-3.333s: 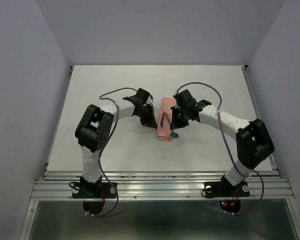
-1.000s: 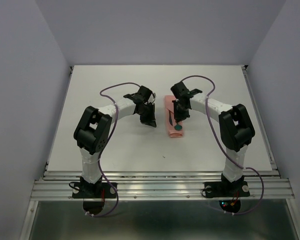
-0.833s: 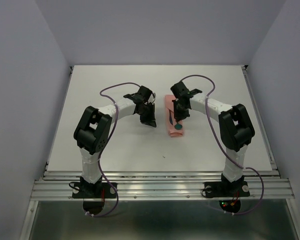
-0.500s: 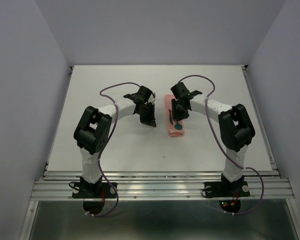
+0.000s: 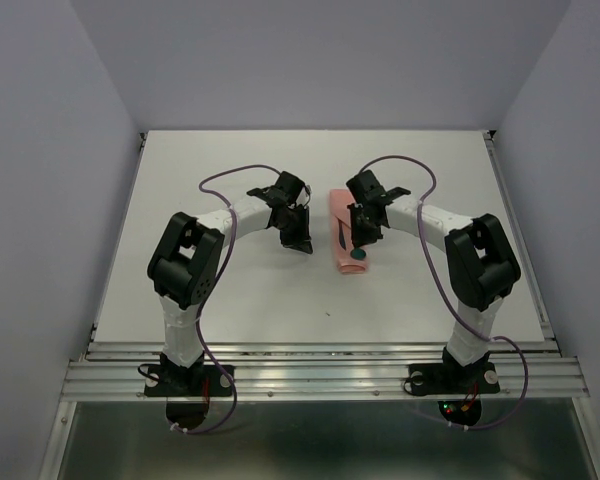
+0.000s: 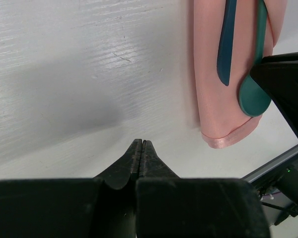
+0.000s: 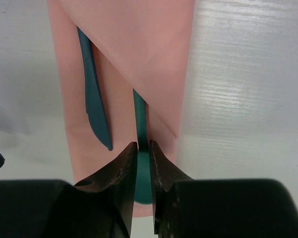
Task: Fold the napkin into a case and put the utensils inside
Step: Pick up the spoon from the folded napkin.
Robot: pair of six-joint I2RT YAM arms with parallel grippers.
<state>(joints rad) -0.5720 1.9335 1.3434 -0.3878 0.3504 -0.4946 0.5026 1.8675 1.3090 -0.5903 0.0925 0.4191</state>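
On the tabletop (image 5: pixel 230 300), centre: the case (image 7: pixel 154 44), a narrow salmon-pink pouch, lies flat between the two arms.
Utensils (image 7: pixel 93 94): two teal pieces tucked under its diagonal flap; the spoon (image 6: pixel 252 96) has its bowl near the case's end.
Left gripper (image 6: pixel 142 143): closed tight, empty, over bare surface beside the case.
Right gripper (image 7: pixel 141 145): jaws a narrow slit apart, straddling the spoon's handle; whether they pinch it cannot be told.
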